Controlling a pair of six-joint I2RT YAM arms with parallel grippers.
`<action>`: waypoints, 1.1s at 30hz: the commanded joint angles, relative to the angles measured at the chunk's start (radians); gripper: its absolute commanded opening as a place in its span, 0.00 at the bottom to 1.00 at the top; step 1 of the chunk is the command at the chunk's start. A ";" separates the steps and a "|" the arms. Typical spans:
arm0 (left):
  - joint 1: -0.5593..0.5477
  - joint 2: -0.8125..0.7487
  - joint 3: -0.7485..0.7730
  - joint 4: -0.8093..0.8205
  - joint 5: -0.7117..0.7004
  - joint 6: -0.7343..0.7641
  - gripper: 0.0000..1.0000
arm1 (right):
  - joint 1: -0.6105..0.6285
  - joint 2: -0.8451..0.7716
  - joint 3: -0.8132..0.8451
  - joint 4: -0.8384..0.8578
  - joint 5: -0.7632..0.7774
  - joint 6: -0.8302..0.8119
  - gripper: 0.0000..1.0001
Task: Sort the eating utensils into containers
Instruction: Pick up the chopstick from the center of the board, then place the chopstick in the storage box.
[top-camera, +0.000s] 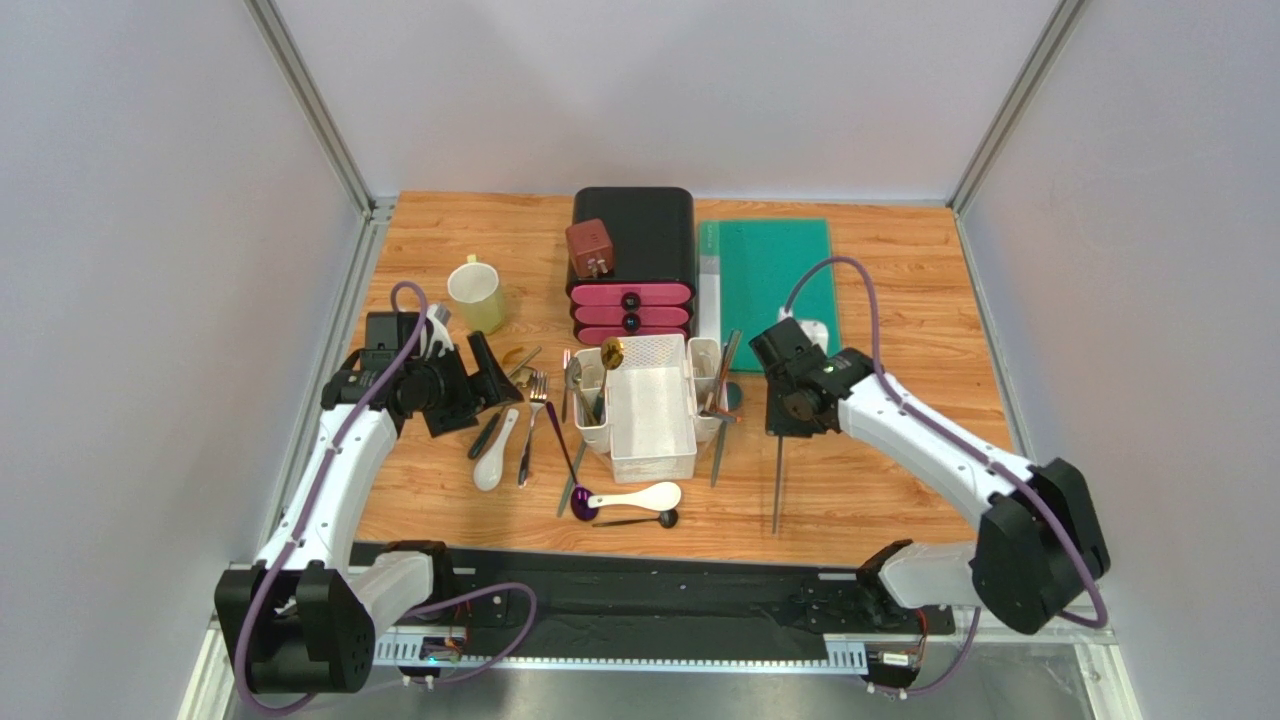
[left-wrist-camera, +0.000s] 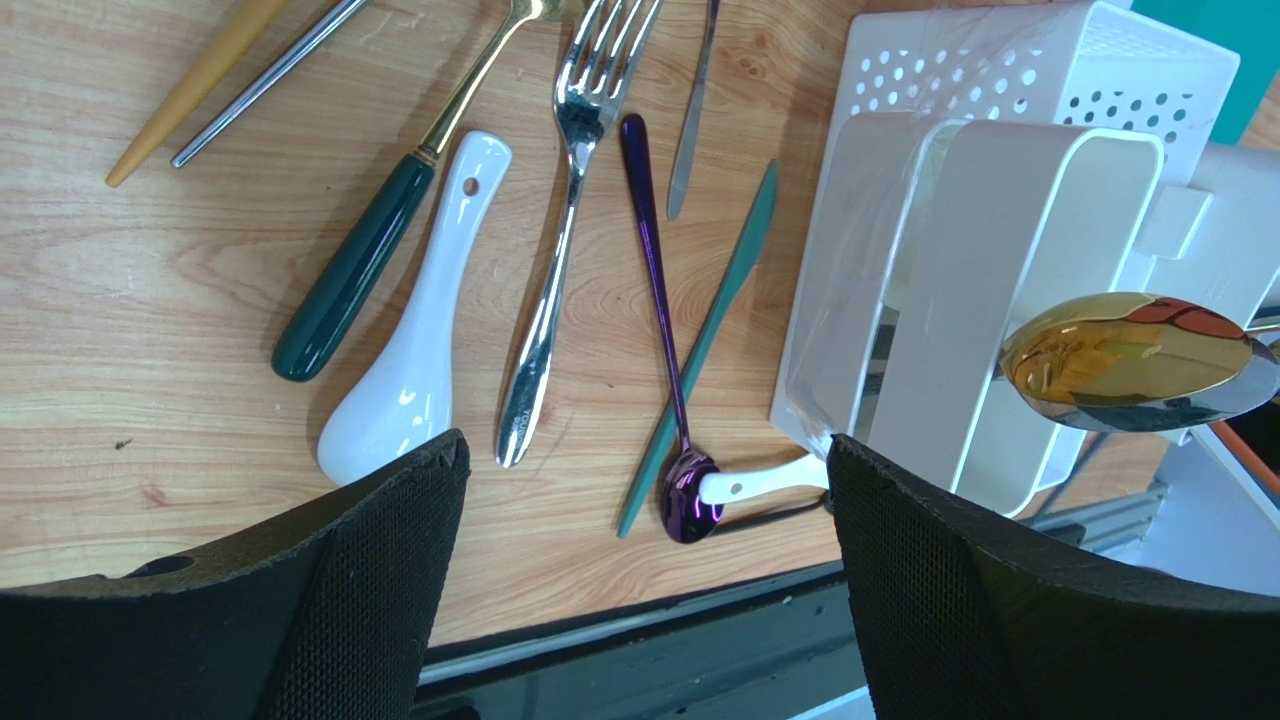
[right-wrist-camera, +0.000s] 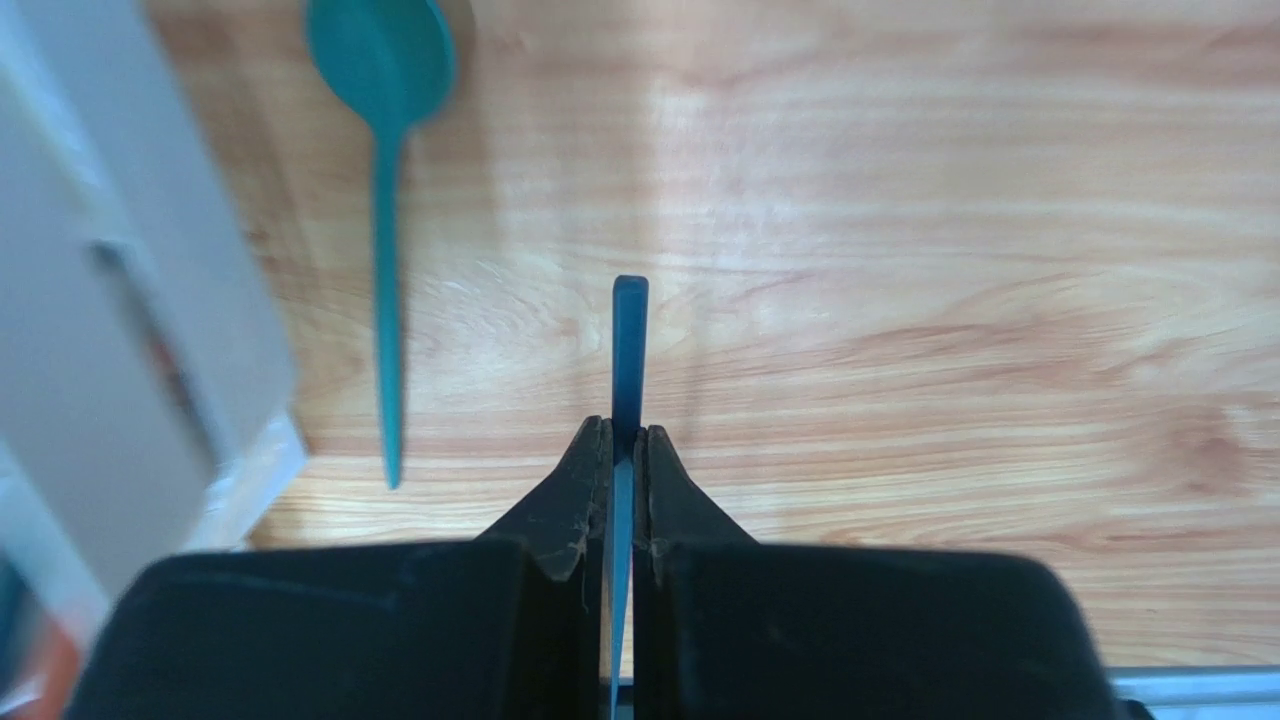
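Left gripper (left-wrist-camera: 643, 480) hovers over the table (top-camera: 887, 285), left of the one caddy (top-camera: 661, 443), its fingers (left-wrist-camera: 301, 600) wide apart and holding nothing. One mug (top-camera: 478, 296) stands behind it.

Loose on the wood below lie:
- one wooden chopstick (left-wrist-camera: 196, 68)
- one steel chopstick (left-wrist-camera: 271, 72)
- one green-handled utensil (left-wrist-camera: 353, 270)
- one white spoon (left-wrist-camera: 413, 360)
- one fork (left-wrist-camera: 564, 225)
- one purple spoon (left-wrist-camera: 649, 270)
- one steel knife (left-wrist-camera: 691, 105)
- one teal knife (left-wrist-camera: 706, 338)

A second white spoon (top-camera: 639, 495) and one black spoon (top-camera: 639, 519) lie in front of the caddy. One gold spoon (left-wrist-camera: 1135, 360) stands in the caddy's left side. One drawer box (top-camera: 631, 263) stands behind the caddy, with one green mat (top-camera: 766, 270) beside it. One teal spoon (right-wrist-camera: 383, 60) lies on the wood just right of the caddy.

Right gripper (right-wrist-camera: 616, 443) has its fingers pressed together on one thin teal utensil (right-wrist-camera: 628, 323), right of the teal spoon
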 joint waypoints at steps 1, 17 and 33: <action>-0.005 -0.011 0.003 0.019 0.000 -0.008 0.94 | -0.004 -0.086 0.192 -0.053 0.115 -0.057 0.00; -0.005 -0.010 0.003 0.015 -0.002 -0.008 0.94 | 0.019 -0.101 0.589 0.133 0.033 -0.210 0.00; -0.005 -0.010 0.003 0.015 -0.008 -0.011 0.94 | 0.187 -0.187 0.235 0.585 0.125 -0.356 0.00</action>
